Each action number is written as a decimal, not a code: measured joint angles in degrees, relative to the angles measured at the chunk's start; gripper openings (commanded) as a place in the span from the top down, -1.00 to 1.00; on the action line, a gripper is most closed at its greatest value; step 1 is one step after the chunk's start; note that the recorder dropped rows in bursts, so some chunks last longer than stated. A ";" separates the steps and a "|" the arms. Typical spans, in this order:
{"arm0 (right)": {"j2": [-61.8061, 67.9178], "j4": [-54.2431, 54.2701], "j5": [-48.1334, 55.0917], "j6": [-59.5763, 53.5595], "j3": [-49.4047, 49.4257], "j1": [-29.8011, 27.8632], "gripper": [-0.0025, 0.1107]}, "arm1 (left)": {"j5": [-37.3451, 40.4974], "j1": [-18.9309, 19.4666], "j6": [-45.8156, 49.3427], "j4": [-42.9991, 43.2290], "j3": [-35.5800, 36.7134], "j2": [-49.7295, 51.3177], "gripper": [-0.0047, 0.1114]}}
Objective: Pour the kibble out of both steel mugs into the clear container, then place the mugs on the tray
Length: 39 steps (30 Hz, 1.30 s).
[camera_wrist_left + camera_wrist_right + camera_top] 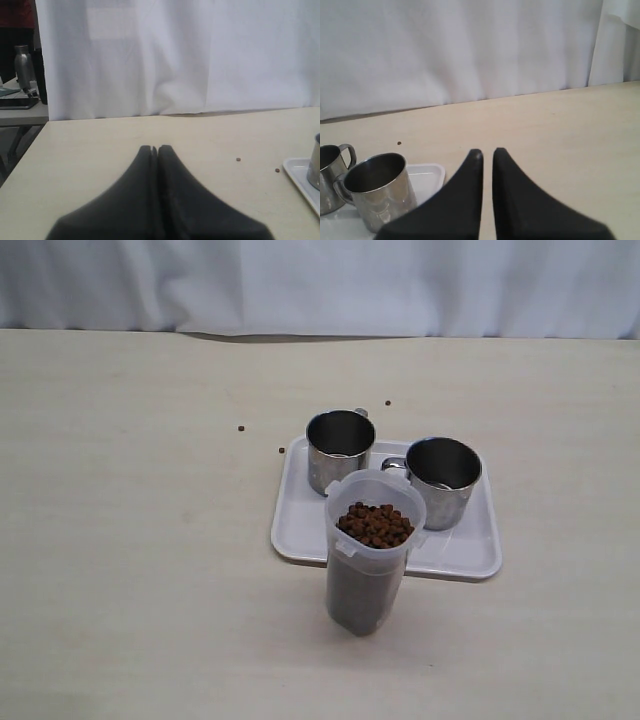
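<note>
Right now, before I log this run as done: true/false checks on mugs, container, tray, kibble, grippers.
1. Both steel mugs stand upright on the tray. True.
2. The clear container stands on the tray. False: it stands on the table, in front of the tray.
3. Kibble fills the container nearly to its rim. False: its surface lies well below the rim.
4. The right gripper holds a mug. False: it is shut on nothing, clear of both mugs.
5. No kibble was spilled. False: a few stray pellets lie on the table beyond the tray.
</note>
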 measured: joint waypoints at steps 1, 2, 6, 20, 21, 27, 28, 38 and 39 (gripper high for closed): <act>0.00 0.00 0.47 0.00 0.00 0.00 0.86 | 0.00 0.00 0.00 0.00 0.00 0.00 0.92; 0.00 0.00 0.88 0.00 0.00 0.00 0.86 | 0.00 0.00 0.00 0.00 0.00 0.00 0.92; 0.00 0.00 2.23 0.00 0.00 0.00 0.86 | 0.00 0.00 0.00 0.00 0.00 0.00 0.92; 0.00 9.46 2.48 -13.41 0.00 0.00 0.86 | 0.00 0.00 0.00 0.00 0.00 0.00 0.92; 0.00 9.68 2.48 -13.72 0.00 0.00 0.86 | 0.00 0.00 0.00 0.00 0.00 0.00 0.92; 0.00 9.92 2.48 -14.11 0.00 0.00 0.86 | 0.00 0.00 0.00 0.00 0.00 0.00 0.92; 0.00 9.92 2.48 -14.11 0.00 0.00 0.86 | 0.00 0.00 0.00 0.00 0.00 0.00 0.92; 0.00 10.06 2.48 -14.22 0.00 0.00 0.86 | 0.00 0.00 0.00 0.00 0.00 0.00 0.92; 0.00 10.06 2.48 -14.22 0.00 0.00 0.86 | 0.00 0.00 0.00 0.00 0.00 0.00 0.92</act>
